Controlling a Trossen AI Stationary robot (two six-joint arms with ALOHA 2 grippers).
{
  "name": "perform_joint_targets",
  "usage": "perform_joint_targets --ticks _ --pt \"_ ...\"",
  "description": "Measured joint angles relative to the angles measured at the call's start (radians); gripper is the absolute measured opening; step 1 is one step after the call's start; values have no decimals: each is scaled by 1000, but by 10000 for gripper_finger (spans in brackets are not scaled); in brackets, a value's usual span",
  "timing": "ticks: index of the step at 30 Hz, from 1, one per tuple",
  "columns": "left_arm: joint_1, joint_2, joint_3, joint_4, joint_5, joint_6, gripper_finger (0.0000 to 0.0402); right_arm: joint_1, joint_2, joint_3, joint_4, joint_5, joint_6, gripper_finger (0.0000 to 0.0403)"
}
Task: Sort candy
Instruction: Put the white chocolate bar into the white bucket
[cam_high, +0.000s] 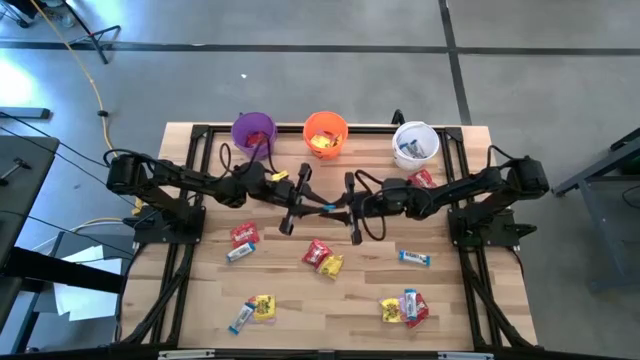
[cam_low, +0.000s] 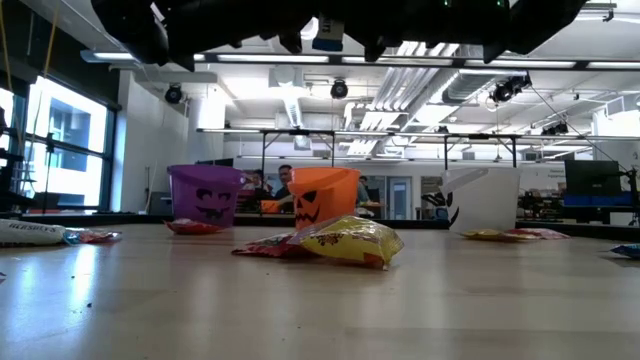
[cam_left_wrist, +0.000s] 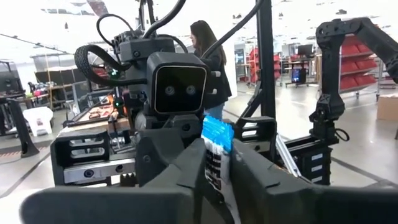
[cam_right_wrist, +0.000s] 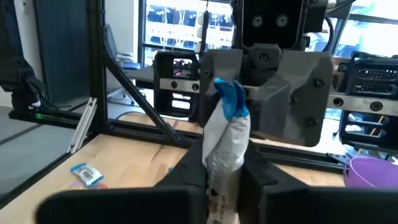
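Observation:
High over the middle of the table my left gripper (cam_high: 312, 206) and my right gripper (cam_high: 345, 208) meet fingertip to fingertip, both level. Each is shut on the same slim blue-and-white candy bar (cam_high: 328, 208), which stands upright between them. The bar's blue top end (cam_left_wrist: 217, 132) sticks up above the fingers. Other candy lies flat on the wood: red packets (cam_high: 243, 234), a red and yellow pair (cam_high: 324, 258), blue-and-white bars (cam_high: 414, 258) and a small heap (cam_high: 405, 308). My left gripper (cam_left_wrist: 217, 163) pinches the bar's white printed body (cam_left_wrist: 215, 167) between its two fingers, coming level from the table's left. The bar stands upright, lifted clear of the table. My right gripper (cam_right_wrist: 224, 169) pinches the bar's white body (cam_right_wrist: 225, 146) between its two fingers, coming level from the table's right, opposite the left gripper. The blue top end (cam_right_wrist: 231, 99) stands above the fingers. The bar's lower part shows below them.
Along the far edge stand a purple bucket (cam_high: 253, 132), an orange bucket (cam_high: 325, 134) and a white bucket (cam_high: 414, 143), each with some candy inside. A red packet (cam_high: 421, 179) lies near the white bucket. People show in the room behind the table.

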Motion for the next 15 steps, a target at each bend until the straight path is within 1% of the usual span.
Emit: perform_joint_targets --ticks 2,4,9,13,15 --pt "0 0 0 -16 1 6 83 -1 0 0 -13 0 -1 15" --pt "0 0 -9 -24 0 17 107 -7 -6 0 -35 0 -2 14" --pt "16 -2 -34 -24 -7 57 156 -35 -48 0 -127 6 -1 42" --pt "46 -9 -65 -8 -9 63 180 -64 -129 0 -249 63 -17 45" --pt "59 -9 -92 -7 -8 63 185 -84 -185 -1 -336 137 -42 38"
